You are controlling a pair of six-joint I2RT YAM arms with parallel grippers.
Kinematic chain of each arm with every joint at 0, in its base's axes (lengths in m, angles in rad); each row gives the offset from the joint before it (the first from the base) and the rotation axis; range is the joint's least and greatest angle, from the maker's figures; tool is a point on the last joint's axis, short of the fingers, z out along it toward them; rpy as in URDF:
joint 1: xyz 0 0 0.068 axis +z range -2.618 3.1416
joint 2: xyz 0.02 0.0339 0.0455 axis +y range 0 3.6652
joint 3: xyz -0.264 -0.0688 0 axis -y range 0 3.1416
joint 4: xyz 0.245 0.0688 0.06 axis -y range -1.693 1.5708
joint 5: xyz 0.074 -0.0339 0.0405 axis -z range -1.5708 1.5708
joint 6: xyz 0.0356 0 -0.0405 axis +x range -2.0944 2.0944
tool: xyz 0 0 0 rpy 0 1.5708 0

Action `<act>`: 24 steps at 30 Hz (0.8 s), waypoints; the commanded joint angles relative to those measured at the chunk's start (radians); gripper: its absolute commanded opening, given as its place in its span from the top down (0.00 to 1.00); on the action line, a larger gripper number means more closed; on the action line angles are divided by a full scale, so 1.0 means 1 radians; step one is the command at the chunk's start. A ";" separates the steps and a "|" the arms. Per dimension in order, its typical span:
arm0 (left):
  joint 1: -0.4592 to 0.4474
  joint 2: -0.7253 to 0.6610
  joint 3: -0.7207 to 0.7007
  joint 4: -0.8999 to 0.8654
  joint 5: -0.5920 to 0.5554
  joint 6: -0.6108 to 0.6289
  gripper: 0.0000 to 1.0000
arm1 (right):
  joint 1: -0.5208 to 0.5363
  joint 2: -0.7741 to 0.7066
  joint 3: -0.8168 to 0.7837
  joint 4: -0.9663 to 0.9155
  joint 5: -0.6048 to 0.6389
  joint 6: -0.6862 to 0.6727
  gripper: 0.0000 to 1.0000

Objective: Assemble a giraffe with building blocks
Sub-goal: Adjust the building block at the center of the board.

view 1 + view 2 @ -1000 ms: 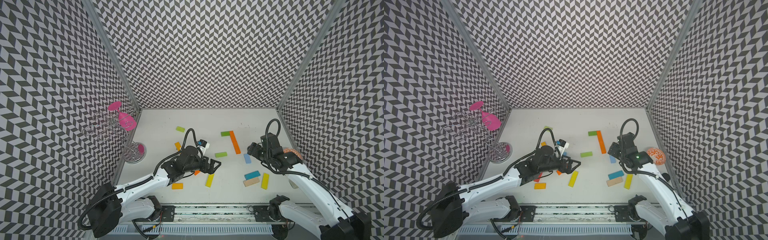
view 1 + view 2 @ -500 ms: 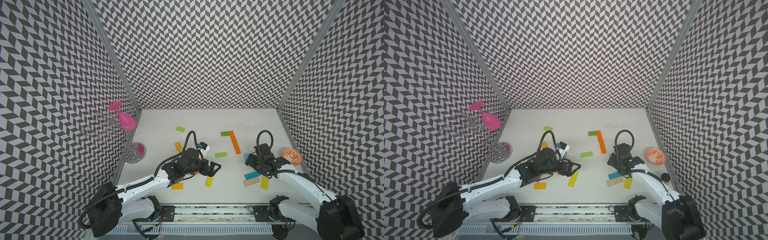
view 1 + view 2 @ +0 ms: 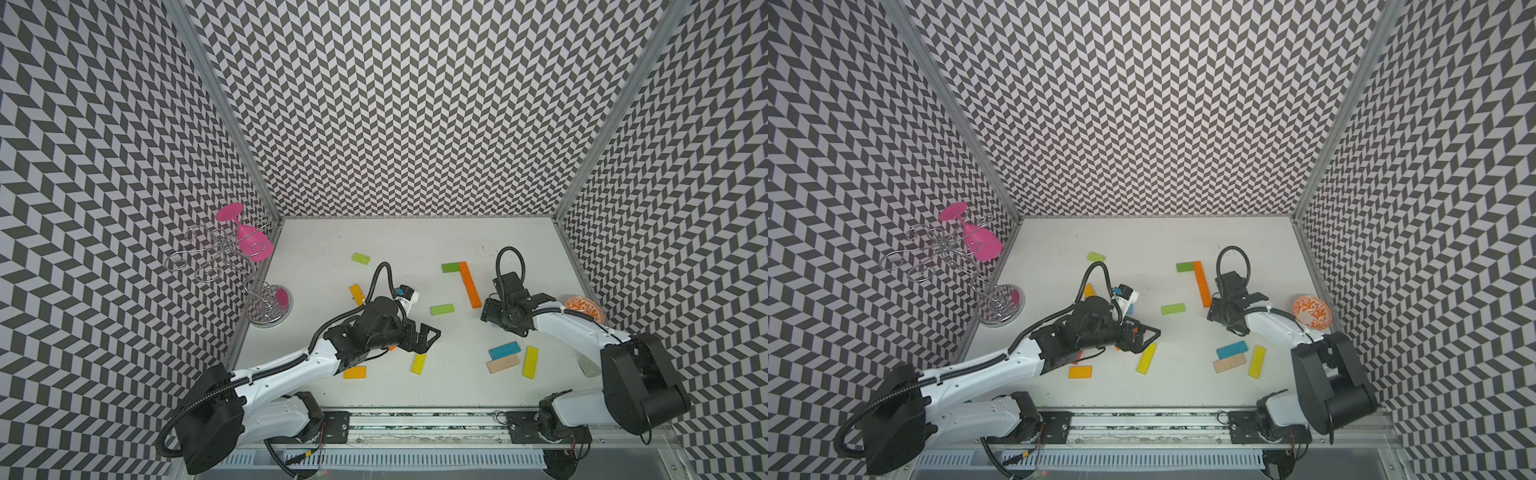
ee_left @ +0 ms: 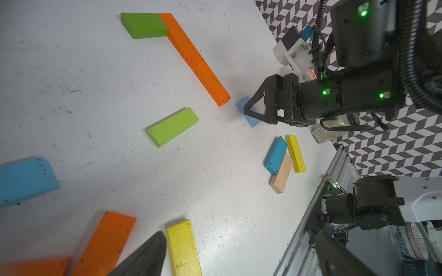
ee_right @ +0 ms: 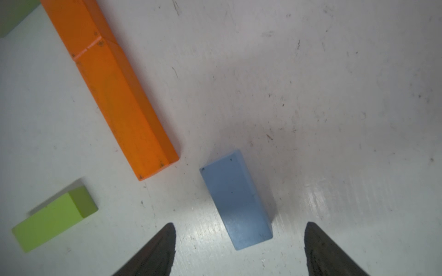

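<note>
Over the table (image 3: 374, 249), right tool (image 5: 239, 224) reached blue block (image 5: 235, 198).

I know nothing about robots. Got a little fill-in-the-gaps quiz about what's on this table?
The block between the right gripper's fingertips is pale ____.
The dark green block touches a long two-piece bar coloured ____.
The left gripper holds nothing; its jaws stand ____.
Missing words: blue; orange; open.
</note>
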 commanded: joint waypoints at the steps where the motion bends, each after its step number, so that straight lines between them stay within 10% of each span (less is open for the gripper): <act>1: -0.006 -0.005 0.015 -0.003 -0.014 0.005 0.02 | -0.005 0.048 0.025 0.039 0.038 -0.013 0.19; 16: -0.005 -0.019 0.006 -0.001 -0.020 0.005 0.02 | -0.052 0.068 -0.002 0.058 0.065 0.011 0.64; 24: -0.004 -0.025 0.003 -0.001 -0.023 0.007 0.02 | -0.136 -0.027 -0.075 0.055 0.088 0.070 0.67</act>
